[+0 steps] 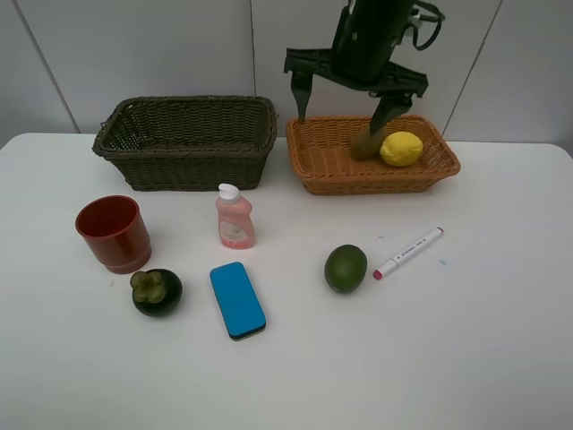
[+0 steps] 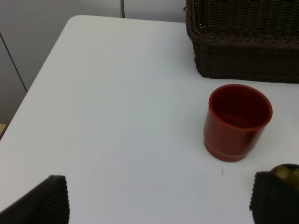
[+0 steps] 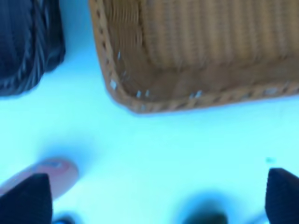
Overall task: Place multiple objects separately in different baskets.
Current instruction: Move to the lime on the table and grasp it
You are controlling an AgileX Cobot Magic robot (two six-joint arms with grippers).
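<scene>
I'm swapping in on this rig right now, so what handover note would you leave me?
The left gripper is open and empty, over the table near the red cup. The right gripper is open and empty, above the orange basket.
Done: lemon and kiwi lie in the orange basket. Nothing shows in the dark basket.
To do: the red cup, pink bottle, mangosteen, blue block, lime and marker are on the table.

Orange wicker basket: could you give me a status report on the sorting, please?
Right gripper open above shallow orange wicker basket; left gripper open, facing red plastic cup. Yellow lemon and brown kiwi inside basket. Nothing in the way.
</scene>
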